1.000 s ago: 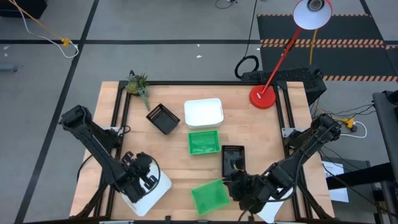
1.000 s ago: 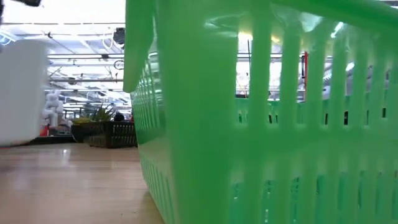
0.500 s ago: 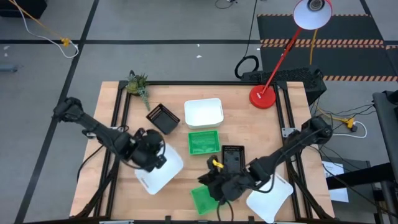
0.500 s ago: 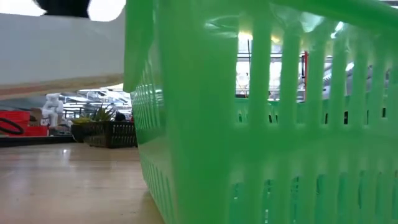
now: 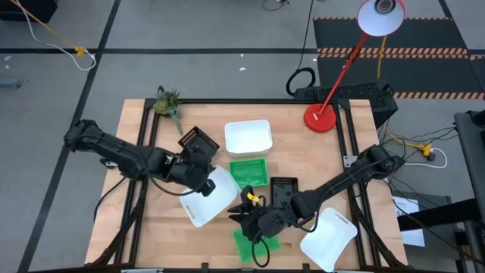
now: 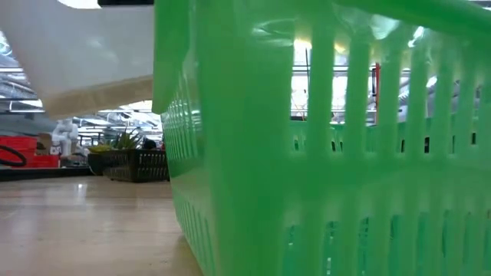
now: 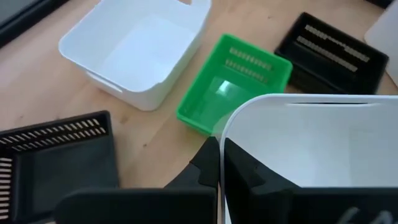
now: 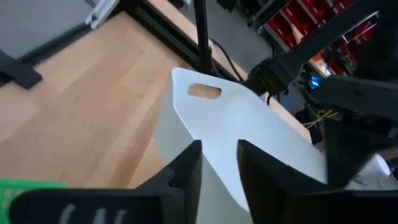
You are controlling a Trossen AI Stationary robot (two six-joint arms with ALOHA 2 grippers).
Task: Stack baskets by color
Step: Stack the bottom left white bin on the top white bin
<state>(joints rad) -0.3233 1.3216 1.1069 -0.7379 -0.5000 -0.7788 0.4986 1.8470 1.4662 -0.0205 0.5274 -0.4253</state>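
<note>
Two grippers are at work over the near half of the table (image 5: 318, 163). Clamped tight on the rim of a white basket (image 5: 209, 196), the left gripper (image 5: 198, 174) holds it tilted above the wood, between a black basket (image 5: 198, 143) and the lying green basket (image 5: 248, 173). Right gripper (image 5: 254, 220) hovers over a second green basket (image 5: 246, 244) near the front edge, fingers parted with nothing between them. Another white basket (image 5: 328, 239) lies at the front right corner. That near green basket is mostly covered by the arm.
</note>
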